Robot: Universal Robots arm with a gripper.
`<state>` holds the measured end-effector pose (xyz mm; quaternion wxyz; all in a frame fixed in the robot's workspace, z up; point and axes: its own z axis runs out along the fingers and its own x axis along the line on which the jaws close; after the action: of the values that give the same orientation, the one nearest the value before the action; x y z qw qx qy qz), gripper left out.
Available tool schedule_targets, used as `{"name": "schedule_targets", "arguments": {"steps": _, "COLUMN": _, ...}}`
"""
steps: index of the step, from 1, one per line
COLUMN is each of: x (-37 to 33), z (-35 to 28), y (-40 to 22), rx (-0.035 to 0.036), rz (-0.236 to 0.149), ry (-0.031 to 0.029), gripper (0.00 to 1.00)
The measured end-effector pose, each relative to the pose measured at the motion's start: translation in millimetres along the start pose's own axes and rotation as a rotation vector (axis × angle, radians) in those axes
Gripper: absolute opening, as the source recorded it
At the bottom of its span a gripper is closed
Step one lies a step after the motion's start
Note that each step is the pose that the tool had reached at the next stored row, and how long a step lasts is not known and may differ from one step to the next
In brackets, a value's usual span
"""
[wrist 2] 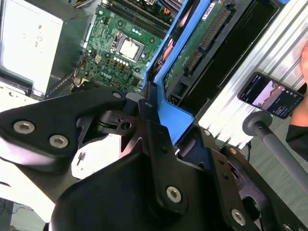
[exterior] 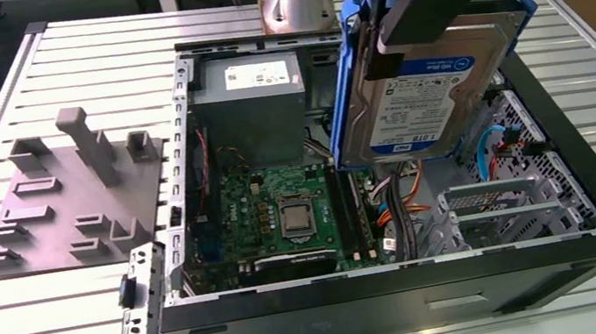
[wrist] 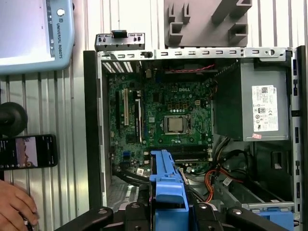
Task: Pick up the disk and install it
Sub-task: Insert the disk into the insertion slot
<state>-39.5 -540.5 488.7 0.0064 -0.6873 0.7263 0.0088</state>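
Observation:
The disk [exterior: 422, 108], silver with a white-and-blue label and blue side rails, hangs tilted on edge above the open computer case [exterior: 582, 169], towards the exterior view's right. My gripper [exterior: 405, 31] is shut on its upper end. In the second wrist view the disk [wrist 2: 202, 45] is seen nearly edge-on with a blue rail, clamped between the black fingers [wrist 2: 147, 108]. The first wrist view looks down along the disk's blue rail [wrist: 166, 185] into the case.
Inside the case are a grey power-supply box [exterior: 249, 94], a green motherboard [exterior: 287, 213] and a metal drive cage [exterior: 494, 209]. A grey fixture plate with pegs [exterior: 66, 197] lies on the slatted table. A phone [wrist: 29, 150], a hand [wrist: 14, 207] and a pendant [wrist: 33, 33] are beside the case.

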Motion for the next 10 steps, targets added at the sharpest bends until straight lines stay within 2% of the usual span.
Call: {"name": "schedule_targets", "arguments": {"steps": 10, "x": 0.0, "z": 0.3, "y": 0.0, "rx": 0.0001, "rz": 0.0, "ry": -0.0001, "gripper": 0.36}}
